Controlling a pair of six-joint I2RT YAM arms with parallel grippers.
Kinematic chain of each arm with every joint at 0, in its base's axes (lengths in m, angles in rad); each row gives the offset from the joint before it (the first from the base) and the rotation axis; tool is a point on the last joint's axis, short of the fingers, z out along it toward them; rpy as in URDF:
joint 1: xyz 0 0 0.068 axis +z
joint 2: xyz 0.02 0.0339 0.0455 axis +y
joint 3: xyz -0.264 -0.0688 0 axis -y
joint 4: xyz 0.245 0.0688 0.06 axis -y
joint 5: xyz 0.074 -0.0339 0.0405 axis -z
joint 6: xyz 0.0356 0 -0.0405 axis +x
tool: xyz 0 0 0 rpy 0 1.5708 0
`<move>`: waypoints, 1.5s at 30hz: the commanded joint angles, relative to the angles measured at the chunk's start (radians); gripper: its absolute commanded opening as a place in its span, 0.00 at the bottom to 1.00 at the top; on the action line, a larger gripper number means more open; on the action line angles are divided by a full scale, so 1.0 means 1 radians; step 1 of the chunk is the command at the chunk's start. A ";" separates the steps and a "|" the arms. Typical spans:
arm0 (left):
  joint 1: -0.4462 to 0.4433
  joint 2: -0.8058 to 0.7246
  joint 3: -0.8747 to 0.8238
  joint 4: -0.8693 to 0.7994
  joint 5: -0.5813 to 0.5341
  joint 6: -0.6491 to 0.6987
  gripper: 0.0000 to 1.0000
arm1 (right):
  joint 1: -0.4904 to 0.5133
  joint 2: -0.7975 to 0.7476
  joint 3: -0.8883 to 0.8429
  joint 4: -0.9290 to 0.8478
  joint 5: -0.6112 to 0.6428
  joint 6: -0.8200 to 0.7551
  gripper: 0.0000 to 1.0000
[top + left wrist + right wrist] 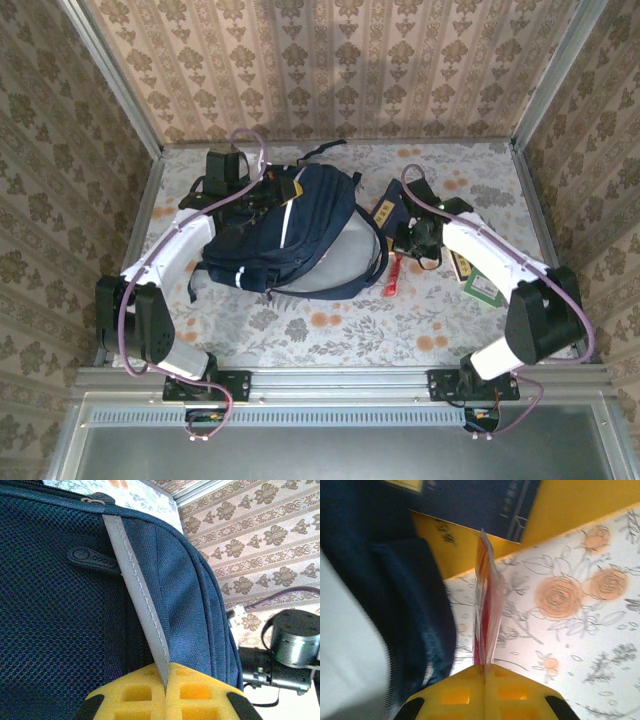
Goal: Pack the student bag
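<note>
Left gripper pinches student bag stripe (reflective); right gripper clamps thin red item.

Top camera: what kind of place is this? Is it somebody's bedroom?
Probably a robot practice booth, not a bedroom: wallpapered panels in a metal frame box in a flowery table, with the left arm and right arm bolted to its near edge.
</note>
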State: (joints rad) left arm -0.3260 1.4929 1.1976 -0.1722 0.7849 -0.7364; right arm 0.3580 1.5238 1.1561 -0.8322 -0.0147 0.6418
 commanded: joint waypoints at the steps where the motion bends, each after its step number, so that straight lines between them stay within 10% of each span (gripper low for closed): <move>1: 0.001 0.001 0.005 0.042 0.019 0.017 0.00 | 0.001 0.030 0.015 -0.147 0.049 -0.044 0.00; 13: 0.003 0.007 0.005 0.043 0.022 0.018 0.00 | -0.002 0.090 -0.045 0.002 -0.049 0.048 0.45; 24: -0.025 0.045 0.058 -0.109 -0.059 0.109 0.07 | -0.049 -0.003 -0.228 0.189 -0.028 0.056 0.61; 33: -0.170 0.109 0.159 -0.313 -0.187 0.224 0.49 | -0.138 -0.164 -0.484 0.520 -0.198 0.074 0.58; 45: -0.498 0.260 0.135 -0.150 -0.229 0.057 0.46 | -0.235 -0.100 -0.626 0.829 -0.421 0.111 0.53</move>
State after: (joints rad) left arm -0.7864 1.6852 1.3254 -0.3500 0.5900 -0.6323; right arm 0.1234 1.3777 0.5503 -0.1730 -0.3244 0.7376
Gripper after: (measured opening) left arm 0.470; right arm 0.536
